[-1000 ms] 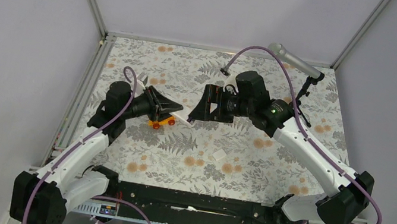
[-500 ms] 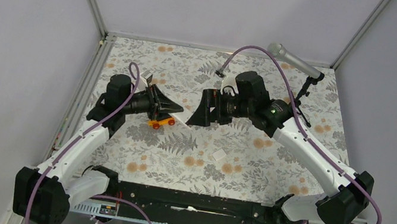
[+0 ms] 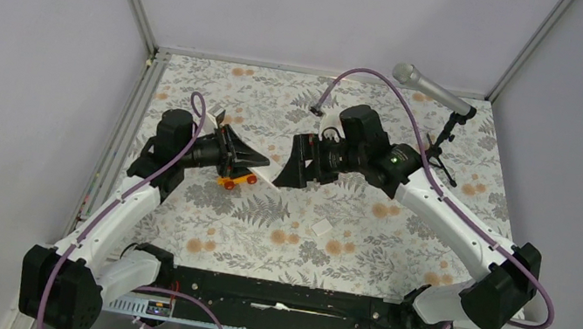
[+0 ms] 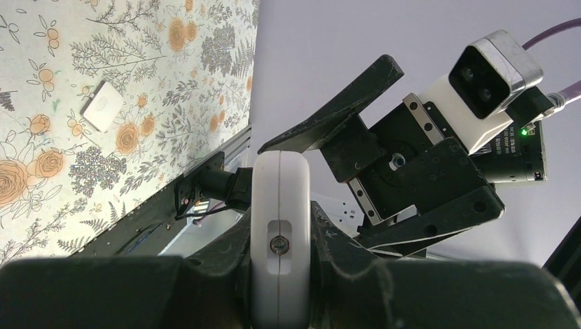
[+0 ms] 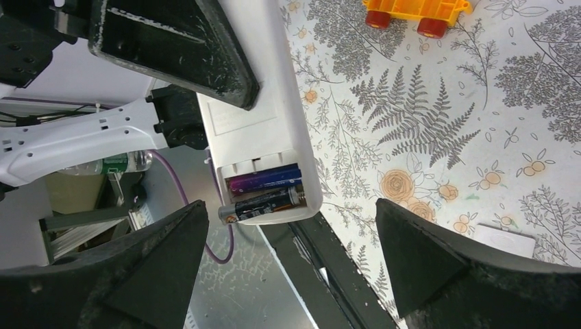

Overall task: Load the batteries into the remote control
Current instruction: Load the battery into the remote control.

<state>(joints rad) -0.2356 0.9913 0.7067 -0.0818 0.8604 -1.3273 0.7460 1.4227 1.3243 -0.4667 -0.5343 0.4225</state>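
Observation:
My left gripper [image 4: 279, 241] is shut on the remote control [image 4: 279, 205], holding the white handset edge-on above the table. In the right wrist view the remote control [image 5: 255, 116] shows its open compartment. The blue-purple battery [image 5: 264, 180] lies in it. The dark battery [image 5: 264, 203] lies beside it, one end sticking out past the compartment's side. My right gripper [image 5: 291, 214] is open, its fingers spread wide to either side of that end, touching nothing. From above, the right gripper [image 3: 287, 169] faces the left gripper [image 3: 262, 161] with the remote control [image 3: 272, 178] between them.
An orange toy car [image 3: 237, 180] sits on the floral mat below the left gripper. A small flat white square piece [image 3: 321, 228] lies nearer the front. A microphone on a stand [image 3: 433, 88] is at the back right.
The right gripper has turned. The left arm shifted slightly, then held still, keeping its grip on the remote.

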